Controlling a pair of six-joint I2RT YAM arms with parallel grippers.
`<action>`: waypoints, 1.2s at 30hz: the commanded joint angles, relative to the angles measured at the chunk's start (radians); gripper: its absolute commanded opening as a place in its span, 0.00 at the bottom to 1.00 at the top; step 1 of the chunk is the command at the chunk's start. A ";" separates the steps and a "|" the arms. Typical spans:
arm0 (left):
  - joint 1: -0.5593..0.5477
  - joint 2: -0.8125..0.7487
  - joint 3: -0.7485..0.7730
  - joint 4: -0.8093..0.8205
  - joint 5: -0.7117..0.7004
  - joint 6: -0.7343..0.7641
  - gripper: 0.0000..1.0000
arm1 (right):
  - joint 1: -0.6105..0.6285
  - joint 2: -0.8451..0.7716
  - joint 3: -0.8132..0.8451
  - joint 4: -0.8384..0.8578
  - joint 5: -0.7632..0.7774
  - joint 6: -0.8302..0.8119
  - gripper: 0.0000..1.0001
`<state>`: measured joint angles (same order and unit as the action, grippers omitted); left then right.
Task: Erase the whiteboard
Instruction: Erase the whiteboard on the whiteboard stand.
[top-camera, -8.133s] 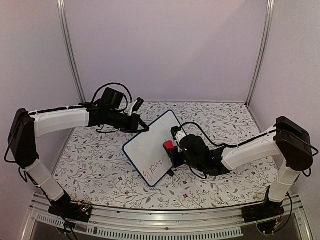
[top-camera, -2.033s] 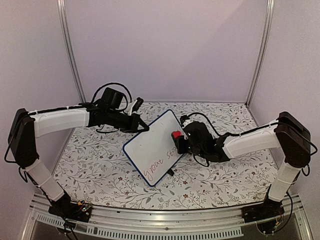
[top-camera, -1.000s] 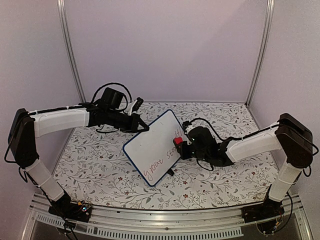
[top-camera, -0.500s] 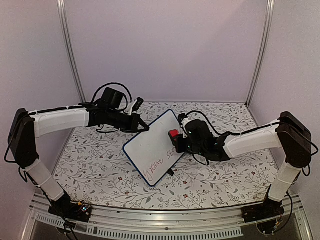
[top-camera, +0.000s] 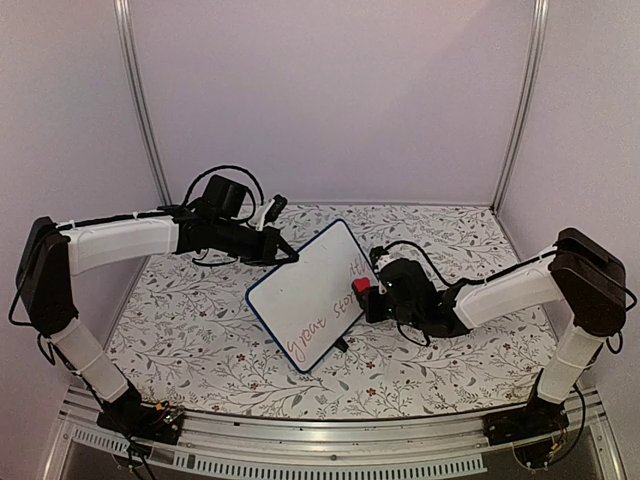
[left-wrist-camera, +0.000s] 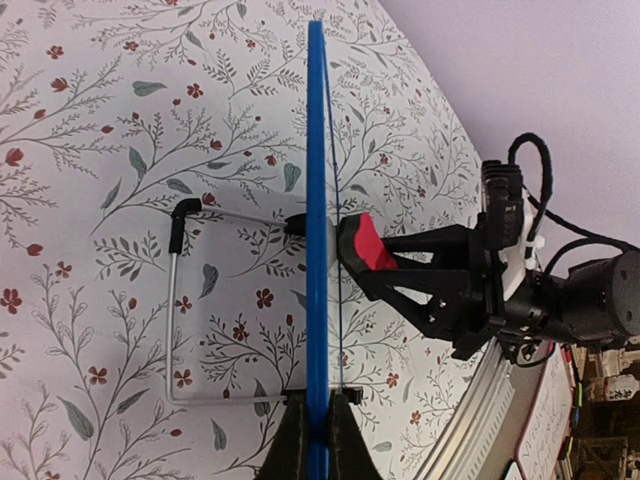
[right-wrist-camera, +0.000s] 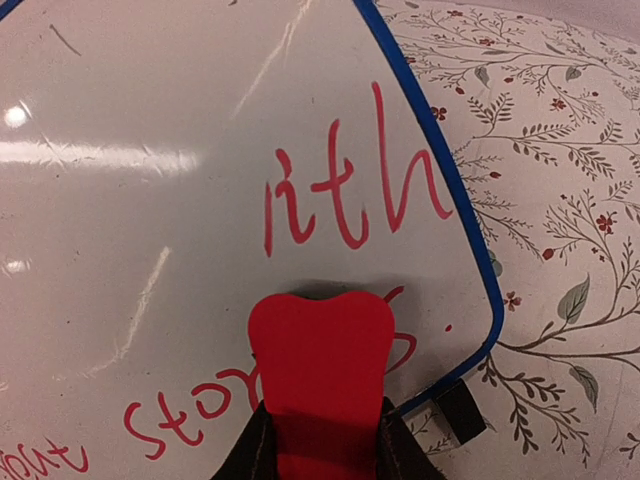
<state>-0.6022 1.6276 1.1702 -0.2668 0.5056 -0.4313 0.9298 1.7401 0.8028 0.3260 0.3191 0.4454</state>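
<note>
The table (top-camera: 450, 360) wears a white cloth (left-wrist-camera: 90, 150) printed with grey-green sprigs and small red flowers, and a metal rail (top-camera: 330, 440) runs along its near edge. Mid-table the whiteboard (top-camera: 300, 290) stands tilted, low edge at the cloth, one black foot (top-camera: 343, 345) there, with its wire stand (left-wrist-camera: 175, 300) behind.

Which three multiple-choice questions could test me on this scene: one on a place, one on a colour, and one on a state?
1. Where is the red eraser? A in the left hand; B against the whiteboard; C behind the board.
2. What colour is the handwriting? A red; B black; C green.
3. What does the left hand do? A hangs open; B grips the board's rim; C holds the eraser.
Answers: B, the right hand holds it on the white face; A, the letters are red; B, it pinches the blue edge.
</note>
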 joint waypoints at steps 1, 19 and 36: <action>-0.043 0.001 0.003 0.013 0.068 0.029 0.00 | -0.005 -0.015 0.013 -0.025 0.031 0.000 0.22; -0.042 0.000 0.005 0.014 0.069 0.032 0.00 | -0.064 0.035 0.181 -0.035 0.041 -0.095 0.23; -0.042 0.005 0.005 0.013 0.067 0.030 0.00 | -0.059 -0.028 -0.031 0.005 -0.049 0.001 0.21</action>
<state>-0.6125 1.6276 1.1702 -0.2707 0.5121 -0.4309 0.8692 1.7340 0.8242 0.3500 0.3099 0.4133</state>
